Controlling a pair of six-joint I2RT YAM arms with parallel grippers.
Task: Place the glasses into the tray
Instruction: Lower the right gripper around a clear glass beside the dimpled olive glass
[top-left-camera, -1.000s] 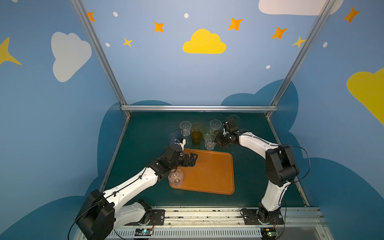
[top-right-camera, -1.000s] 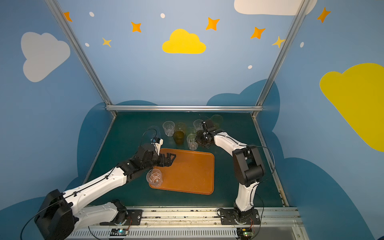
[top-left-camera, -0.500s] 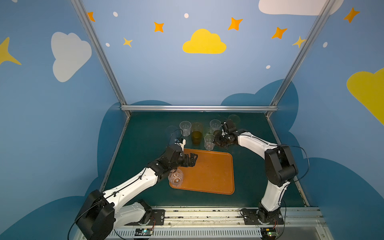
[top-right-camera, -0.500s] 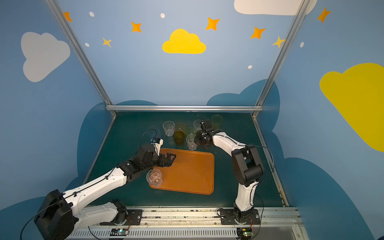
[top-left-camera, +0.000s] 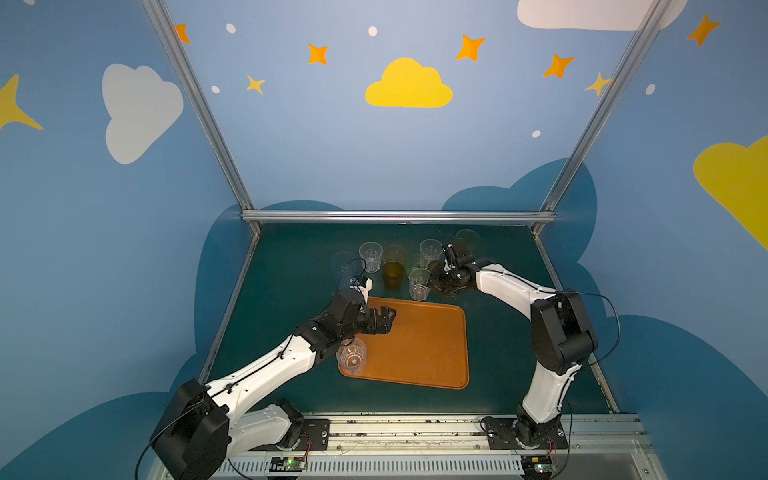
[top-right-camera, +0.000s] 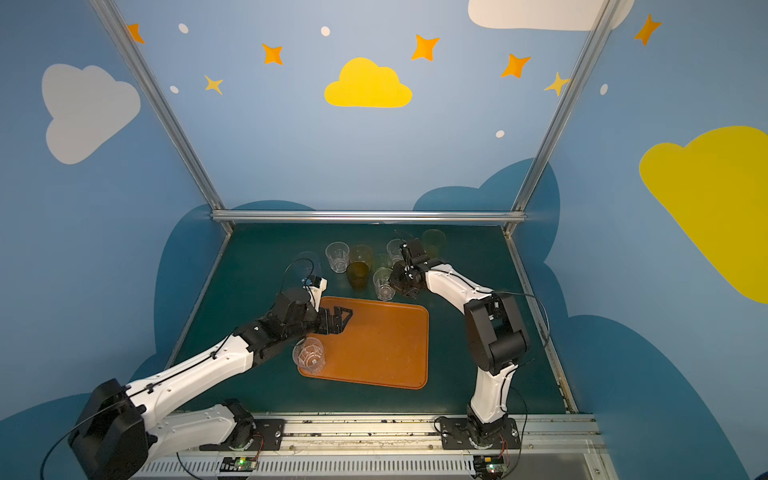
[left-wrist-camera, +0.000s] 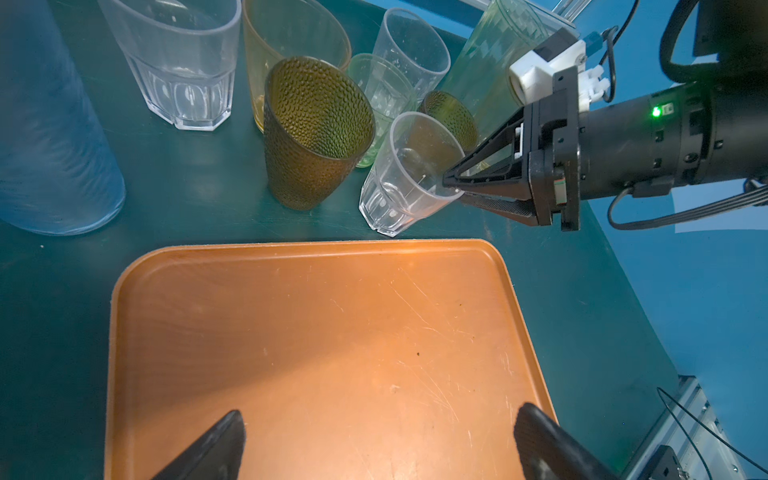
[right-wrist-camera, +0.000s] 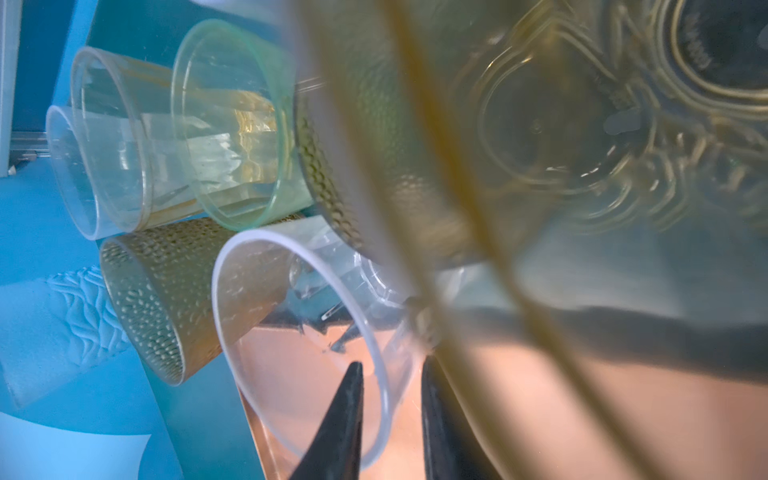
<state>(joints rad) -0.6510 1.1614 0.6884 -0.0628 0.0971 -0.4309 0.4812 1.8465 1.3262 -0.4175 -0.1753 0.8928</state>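
Right gripper (left-wrist-camera: 451, 187) straddles the rim of a clear faceted tumbler (left-wrist-camera: 405, 178), one finger inside, one outside. A rim pinch makes sense: the neighbours crowd its sides, with the dark dimpled tumbler (left-wrist-camera: 316, 133) just beside it. Can't tell whether the jaws actually clamp the wall. That tumbler sits on the mat just past the tray's (left-wrist-camera: 316, 332) far edge, so it's a short transfer. Left gripper (top-left-camera: 384, 320) hovers spread wide and empty over the tray, near the lone clear tumbler (top-left-camera: 352, 355) standing in its near corner. The other glasses are off-tray.

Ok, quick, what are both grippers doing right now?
Left gripper: open, empty, above the tray.
Right gripper: astride the rim of the clear tumbler; clamped or not, cannot tell.
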